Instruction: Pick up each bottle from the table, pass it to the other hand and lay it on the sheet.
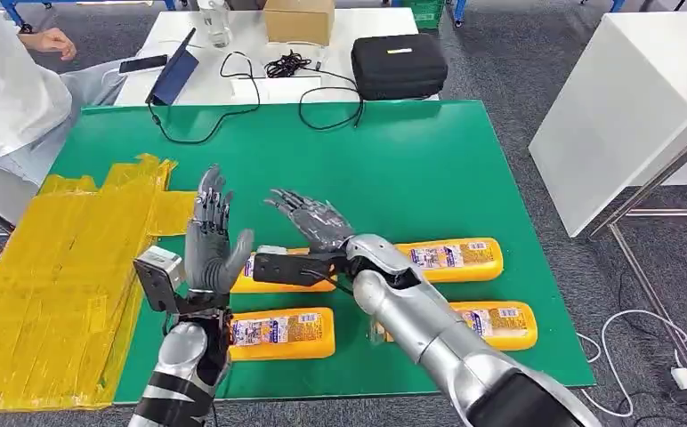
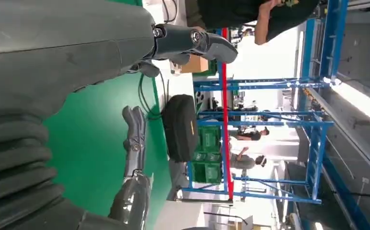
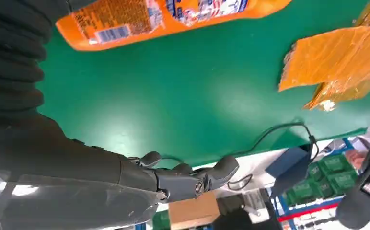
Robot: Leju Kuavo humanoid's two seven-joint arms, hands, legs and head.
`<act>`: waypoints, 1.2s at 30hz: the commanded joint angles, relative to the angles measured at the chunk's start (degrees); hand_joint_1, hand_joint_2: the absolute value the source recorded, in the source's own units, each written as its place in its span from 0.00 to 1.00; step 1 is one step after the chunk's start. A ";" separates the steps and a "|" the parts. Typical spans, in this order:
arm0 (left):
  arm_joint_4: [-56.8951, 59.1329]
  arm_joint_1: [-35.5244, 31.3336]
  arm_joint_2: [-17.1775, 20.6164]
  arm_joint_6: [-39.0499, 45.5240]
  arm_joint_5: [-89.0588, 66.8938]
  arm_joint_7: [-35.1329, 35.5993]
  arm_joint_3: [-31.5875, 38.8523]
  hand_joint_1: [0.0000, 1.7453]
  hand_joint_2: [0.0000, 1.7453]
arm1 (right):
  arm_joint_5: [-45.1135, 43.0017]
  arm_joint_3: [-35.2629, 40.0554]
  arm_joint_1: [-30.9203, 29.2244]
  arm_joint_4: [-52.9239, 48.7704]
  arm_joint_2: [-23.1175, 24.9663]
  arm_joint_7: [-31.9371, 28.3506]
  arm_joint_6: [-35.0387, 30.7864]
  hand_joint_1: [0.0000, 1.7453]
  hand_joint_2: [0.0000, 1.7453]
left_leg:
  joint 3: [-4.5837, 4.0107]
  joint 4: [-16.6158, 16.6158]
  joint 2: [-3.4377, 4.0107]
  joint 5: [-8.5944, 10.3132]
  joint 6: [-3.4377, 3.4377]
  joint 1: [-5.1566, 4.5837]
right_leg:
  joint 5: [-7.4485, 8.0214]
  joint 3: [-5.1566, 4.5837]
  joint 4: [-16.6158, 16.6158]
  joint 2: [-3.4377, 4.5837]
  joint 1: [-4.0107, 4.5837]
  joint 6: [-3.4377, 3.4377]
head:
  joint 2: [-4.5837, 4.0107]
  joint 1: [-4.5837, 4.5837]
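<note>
4 bottles (image 1: 282,334) lie beneath both raised robot hands (image 1: 211,245).

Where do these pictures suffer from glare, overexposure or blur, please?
Left wrist view: bright washed-out background past the blue racks, left hand soft up close. Right wrist view: sheen on the green table, nearby bottle slightly blurred. Head view: evenly lit and sharp.

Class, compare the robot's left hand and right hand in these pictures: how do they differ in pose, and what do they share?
The left hand stands upright with fingers pointing up; the right hand tilts forward, fingers reaching across the table. The left hand is raised beside the yellow sheet; the right hand hangs over the bottles. Both are open and hold nothing.
</note>
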 commanded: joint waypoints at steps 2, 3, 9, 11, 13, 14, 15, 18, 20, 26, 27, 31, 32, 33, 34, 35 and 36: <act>5.22 -2.78 0.36 0.03 0.44 0.08 1.02 0.00 1.00 | -0.87 4.04 -4.41 7.79 0.54 0.55 0.17 0.00 1.00 | 0.08 -0.02 -0.01 -0.02 -0.05 0.00 | -0.02 0.08 -0.02 -0.05 0.01 -0.03 | 0.00 0.00; 5.23 -2.82 0.32 0.06 0.55 0.09 1.07 0.00 1.00 | -1.13 3.99 -4.61 8.47 0.74 0.86 0.09 0.00 1.00 | 0.20 0.01 0.01 -0.08 -0.10 0.07 | -0.06 0.22 -0.04 -0.06 0.08 -0.07 | 0.00 0.00; 5.45 -3.15 0.18 0.05 1.26 0.24 1.57 0.00 1.00 | -0.27 5.69 -6.59 14.09 1.34 3.05 -0.09 0.00 1.00 | 0.17 0.01 0.01 -0.04 -0.09 0.05 | -0.03 0.18 -0.03 -0.05 0.06 -0.05 | 0.00 -0.02; 5.45 -3.15 0.18 0.05 1.26 0.24 1.57 0.00 1.00 | -0.27 5.69 -6.59 14.09 1.34 3.05 -0.09 0.00 1.00 | 0.08 -0.01 -0.01 -0.01 -0.05 0.02 | -0.01 0.08 -0.03 -0.05 0.02 -0.03 | 0.00 -0.02; 5.88 -3.46 0.07 -0.01 1.43 0.28 1.59 0.00 1.00 | -0.19 5.83 -7.19 15.69 1.63 3.58 0.20 0.00 1.00 | 0.06 0.00 -0.02 -0.01 -0.04 0.00 | -0.02 0.06 0.00 -0.05 0.01 -0.02 | 0.00 0.00; 6.04 -3.57 0.05 -0.04 1.44 0.28 1.54 0.00 1.00 | -0.14 5.94 -7.34 16.21 1.68 3.68 0.37 0.00 1.00 | 0.06 0.00 -0.01 -0.01 -0.04 -0.01 | -0.02 0.06 0.00 -0.05 0.00 -0.02 | 0.00 0.00; 6.40 -3.86 0.01 0.03 1.64 0.28 1.63 0.00 1.00 | -0.10 6.17 -7.74 17.38 1.89 3.75 0.73 0.00 1.00 | 0.15 0.02 0.00 -0.05 -0.08 0.05 | -0.04 0.17 -0.02 -0.07 0.06 -0.05 | 0.00 0.00; 6.60 -4.76 0.39 1.49 1.19 -0.43 2.17 0.00 1.00 | 0.09 6.60 -8.38 19.49 2.36 3.97 1.56 0.00 1.00 | 0.18 0.04 -0.02 -0.06 -0.10 0.07 | -0.06 0.21 -0.02 -0.10 0.08 -0.06 | 0.00 0.00; 6.06 -5.17 0.79 2.25 0.91 -0.78 2.70 0.00 1.00 | 0.08 6.63 -8.26 19.92 2.56 4.03 1.69 0.00 1.00 | 0.07 0.02 0.00 -0.02 -0.06 0.03 | -0.02 0.08 0.00 -0.04 0.03 -0.03 | 0.00 0.00; 1.62 -6.86 4.16 10.80 -5.83 -1.32 5.54 0.00 1.00 | -0.05 6.60 -7.25 21.82 3.13 4.11 1.87 0.00 1.00 | 0.08 0.01 0.04 -0.03 -0.08 0.05 | -0.01 0.08 -0.01 0.00 0.06 -0.06 | 0.00 0.00; 1.41 -7.50 4.81 13.67 -8.26 -0.87 6.34 0.00 1.00 | 0.05 6.54 -6.99 22.21 3.26 4.19 1.74 0.00 1.00 | 0.19 0.03 0.10 -0.08 -0.14 0.10 | -0.04 0.19 -0.01 0.02 0.11 -0.10 | 0.00 0.00; 0.96 -7.83 5.46 13.48 -8.21 -0.54 6.92 0.00 1.00 | 0.07 6.58 -6.72 22.24 3.29 4.25 1.73 0.00 1.00 | 0.10 -0.01 0.05 -0.03 -0.09 0.04 | -0.02 0.09 0.00 0.00 0.05 -0.05 | 0.00 -0.02; 0.96 -7.69 5.26 13.52 -8.21 -0.61 6.83 0.00 1.00 | 0.07 6.57 -6.85 22.18 3.32 4.25 1.72 0.00 1.00 | 0.19 0.01 0.09 -0.07 -0.12 0.09 | -0.03 0.19 -0.02 0.02 0.10 -0.08 | 0.00 0.00; 0.96 -7.69 5.26 13.52 -8.21 -0.61 6.83 0.00 1.00 | 0.07 6.57 -6.85 22.18 3.32 4.25 1.72 0.00 1.00 | 0.12 -0.01 0.03 -0.03 -0.08 0.04 | -0.02 0.11 -0.01 -0.02 0.04 -0.04 | 0.00 -0.02; 0.91 -7.72 5.32 15.73 -9.75 -0.71 7.33 0.00 1.00 | 0.05 6.54 -6.68 22.12 3.31 4.11 1.78 0.00 1.00 | 0.21 0.02 0.06 -0.08 -0.12 0.11 | -0.05 0.22 -0.03 -0.01 0.11 -0.07 | 0.00 0.00; 0.79 -8.24 6.19 16.46 -10.19 -0.35 8.14 0.00 1.00 | 0.08 6.62 -6.42 22.22 3.39 4.04 1.91 0.00 1.00 | 0.12 0.01 0.02 -0.04 -0.08 0.06 | -0.03 0.14 -0.01 -0.03 0.06 -0.04 | 0.00 0.00; 0.54 -8.51 6.80 16.56 -9.89 -0.04 9.07 0.00 1.00 | 0.10 6.70 -6.18 22.29 3.45 4.01 1.92 0.00 1.00 | 0.08 0.00 0.04 -0.02 -0.07 0.05 | -0.01 0.07 -0.01 0.00 0.04 -0.03 | 0.00 0.00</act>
